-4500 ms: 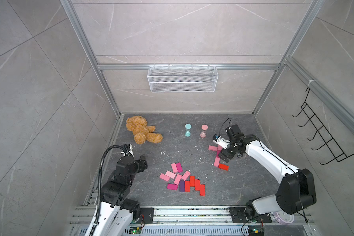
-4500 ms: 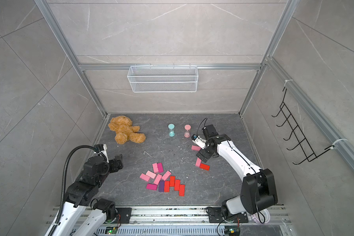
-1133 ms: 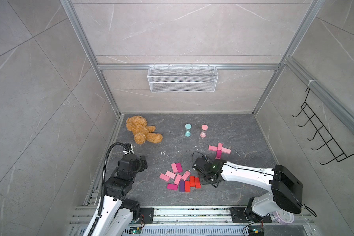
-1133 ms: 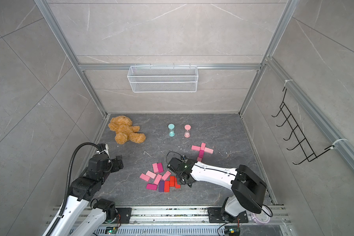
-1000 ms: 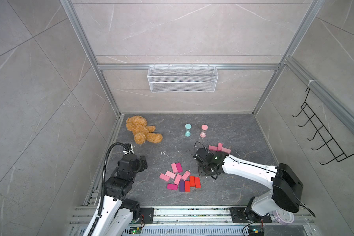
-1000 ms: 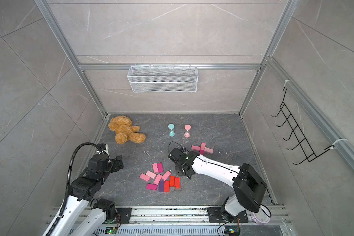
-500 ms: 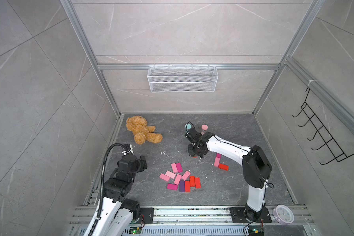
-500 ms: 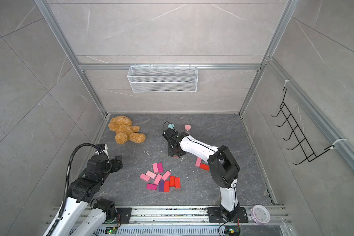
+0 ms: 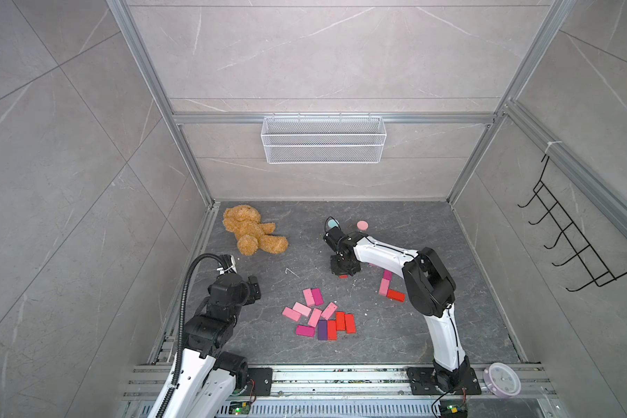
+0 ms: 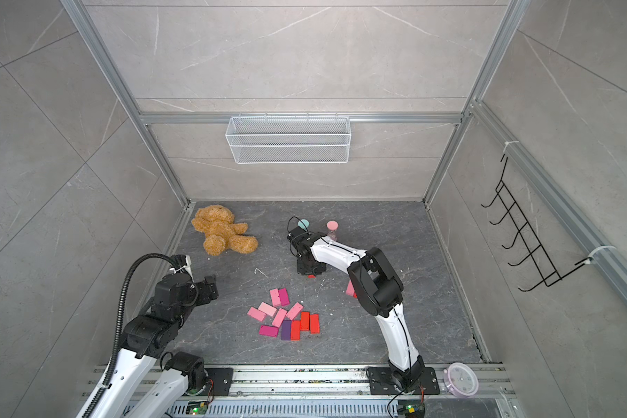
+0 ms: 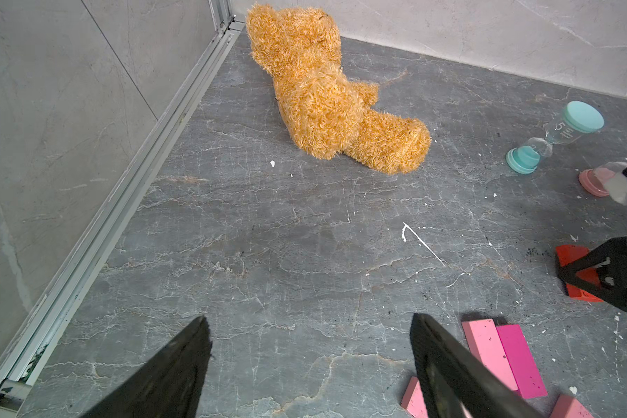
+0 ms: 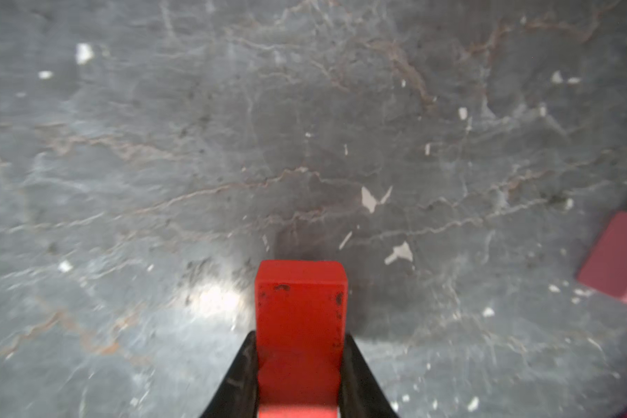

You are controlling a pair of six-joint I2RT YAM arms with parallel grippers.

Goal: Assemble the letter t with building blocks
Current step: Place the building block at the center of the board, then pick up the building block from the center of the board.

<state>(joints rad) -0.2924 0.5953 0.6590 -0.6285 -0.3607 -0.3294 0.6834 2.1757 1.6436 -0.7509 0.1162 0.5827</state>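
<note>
While the left pincer (image 11: 308,320) hangs spread at 8 o'clock, loose building blocks (image 9: 319,320) lie at 6. Farther, toward 12, the right pincer (image 9: 344,270) pinches a red block (image 12: 300,307) low over the counter (image 9: 377,336): mid-carry, probably, needing alignment with the laid blocks (image 9: 384,286) at 4.

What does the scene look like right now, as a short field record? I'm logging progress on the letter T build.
right gripper: shut on a red block, low over the floor; contact cannot be told
left gripper: open, empty, above bare floor
loose pile: pink, magenta and red blocks lying flat, plus one purple block
started group: pink blocks and a red one, lying beside the right arm
bystanders: teddy bear, teal hourglass timer, pink hourglass timer
letter T: not yet formed
</note>
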